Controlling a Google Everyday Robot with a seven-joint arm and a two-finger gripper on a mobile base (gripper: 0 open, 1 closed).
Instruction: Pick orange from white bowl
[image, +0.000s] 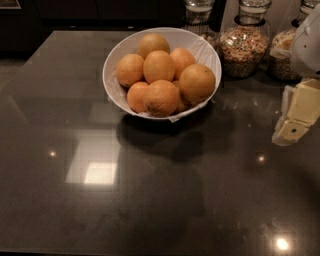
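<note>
Beyond the glossy dark counter (165, 210) in front, my gripper (290, 131) hangs at the right edge, wide or narrow I cannot tell, and the orange (197, 83) lies up-left of it, on the nearer, right side of the white bowl (114, 55).

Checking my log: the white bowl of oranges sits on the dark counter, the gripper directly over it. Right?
No. The camera view shows the gripper off to the right of the white bowl, not over it. The oranges and dark counter are as stated.
</note>
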